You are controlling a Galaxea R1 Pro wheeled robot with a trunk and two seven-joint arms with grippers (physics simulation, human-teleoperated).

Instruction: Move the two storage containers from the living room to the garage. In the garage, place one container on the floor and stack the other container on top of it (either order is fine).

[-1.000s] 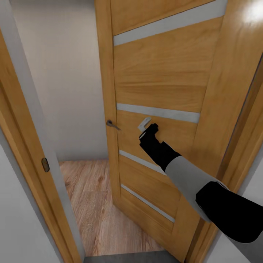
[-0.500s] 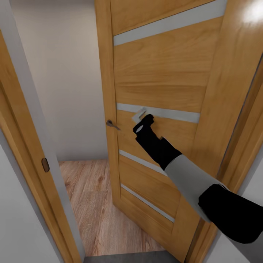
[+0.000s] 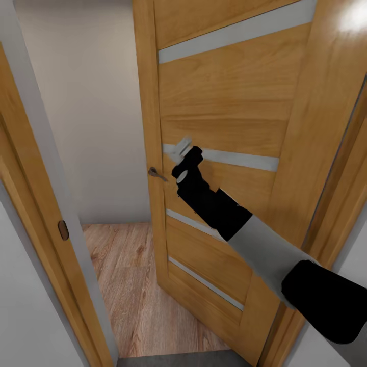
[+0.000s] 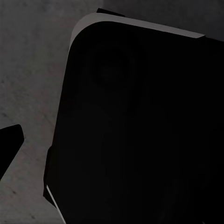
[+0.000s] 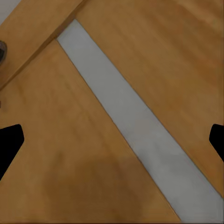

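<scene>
At doorway | right gripper (image 3: pixel 181 149) spread wide, empty, against door panel (image 3: pixel 229 117) | handle (image 3: pixel 157 175) just beside, toward door edge | containers unseen

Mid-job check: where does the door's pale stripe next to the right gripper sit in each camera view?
Head view: the pale stripe crosses the wooden door at mid-height, just past the right gripper.
Right wrist view: the same stripe runs diagonally across the picture.
Left wrist view: not in it.
Shared landmark: the door handle.
</scene>
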